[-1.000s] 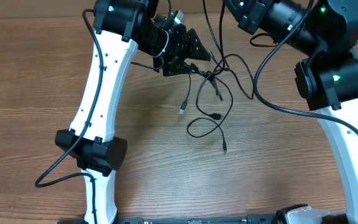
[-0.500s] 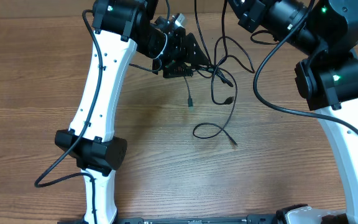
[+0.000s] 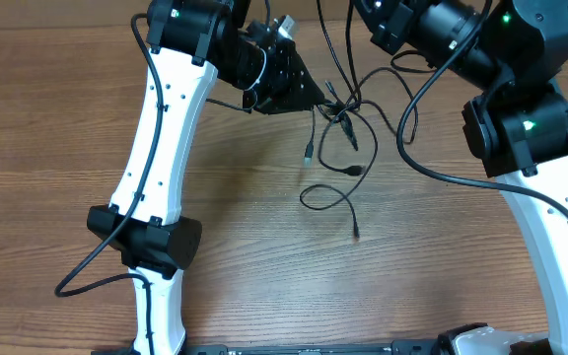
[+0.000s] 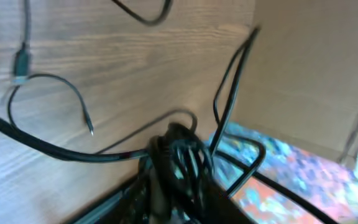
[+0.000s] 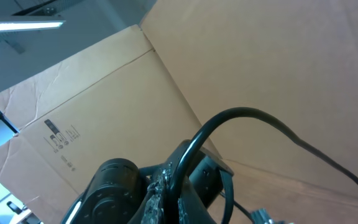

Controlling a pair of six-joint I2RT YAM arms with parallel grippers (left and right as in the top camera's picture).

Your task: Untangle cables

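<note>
At the far middle of the table [image 3: 57, 158], the cables [image 3: 338, 110] hang knotted from the left gripper [image 3: 309, 97], which is still closing on them. Can't tell the right gripper's [image 5: 166, 186] grip. Step: closing the left gripper on the knot. Next: draw one strand free. Cables run far-to-near, plug ends [image 3: 307, 153] pointing toward the robot base.

We count two white robot arms, the left arm [image 3: 161, 128] and the right arm [image 3: 550, 227], at one wooden table [image 3: 47, 197]. The thin black cables [image 3: 341, 113] make one tangled bunch in the far middle; how many separate cords are in it, we cannot tell. Four loose plug ends show: one silvery plug [image 3: 307, 155] and three dark plugs [image 3: 359, 170] to the right of it. On the arms we see three small green lights [image 3: 177, 14], one left, two right
</note>
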